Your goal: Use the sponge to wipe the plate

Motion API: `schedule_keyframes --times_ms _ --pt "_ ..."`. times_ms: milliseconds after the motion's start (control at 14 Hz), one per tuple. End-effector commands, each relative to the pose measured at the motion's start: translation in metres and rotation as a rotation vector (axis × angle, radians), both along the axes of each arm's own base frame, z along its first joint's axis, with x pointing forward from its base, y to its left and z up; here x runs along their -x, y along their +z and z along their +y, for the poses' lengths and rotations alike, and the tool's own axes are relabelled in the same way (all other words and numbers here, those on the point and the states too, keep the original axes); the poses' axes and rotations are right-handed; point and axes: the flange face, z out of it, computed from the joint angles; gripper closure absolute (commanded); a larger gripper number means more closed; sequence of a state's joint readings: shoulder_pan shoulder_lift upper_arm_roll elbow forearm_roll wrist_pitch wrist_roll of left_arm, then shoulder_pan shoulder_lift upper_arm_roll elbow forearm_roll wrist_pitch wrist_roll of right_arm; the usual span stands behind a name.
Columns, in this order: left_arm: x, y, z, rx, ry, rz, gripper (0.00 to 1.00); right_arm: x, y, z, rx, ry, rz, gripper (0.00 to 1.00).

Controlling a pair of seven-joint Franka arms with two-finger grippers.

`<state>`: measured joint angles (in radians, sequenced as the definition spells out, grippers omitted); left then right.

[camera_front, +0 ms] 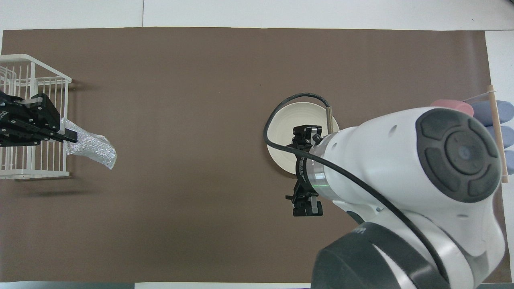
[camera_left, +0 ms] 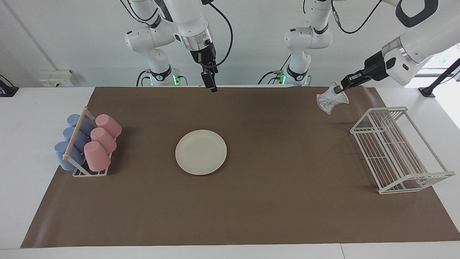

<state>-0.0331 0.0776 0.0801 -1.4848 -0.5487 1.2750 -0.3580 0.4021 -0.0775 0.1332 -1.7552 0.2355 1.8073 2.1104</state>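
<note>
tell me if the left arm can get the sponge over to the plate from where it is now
Probably yes: the left gripper is shut on the sponge, up in the air, and only bare mat lies between it and the plate.

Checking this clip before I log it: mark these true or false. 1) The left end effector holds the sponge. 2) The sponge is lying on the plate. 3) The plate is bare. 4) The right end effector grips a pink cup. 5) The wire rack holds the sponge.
1) True: the left end effector is shut on the sponge, raised over the brown mat.
2) False: the sponge hangs in the air, well away from the plate.
3) True.
4) False: the right end effector is raised, open, holding nothing.
5) False: the wire rack shows nothing inside.
</note>
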Motion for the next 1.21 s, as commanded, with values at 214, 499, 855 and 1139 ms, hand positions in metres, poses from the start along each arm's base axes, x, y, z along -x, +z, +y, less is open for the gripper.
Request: schedule_keyframes --times_ms 214,499,855,1139 --pt "0.072 -0.061 -0.013 0.359 -0.023 -0.103 1.00 0.027 -0.016 0.037 -0.052 0.006 -0.060 0.00" --pt "0.090 -0.098 -0.024 0.538 -0.099 -0.192 1.00 0.027 -0.020 0.038 -0.061 -0.004 -0.052 0.00" --pt "0.113 -0.160 -0.043 0.778 -0.093 -0.215 1.00 0.036 -0.017 0.075 -0.241 -0.135 -0.011 0.00" --pt "0.112 -0.173 -0.058 0.884 -0.102 -0.248 1.00 0.056 -0.041 0.110 -0.244 -0.110 0.006 0.00"
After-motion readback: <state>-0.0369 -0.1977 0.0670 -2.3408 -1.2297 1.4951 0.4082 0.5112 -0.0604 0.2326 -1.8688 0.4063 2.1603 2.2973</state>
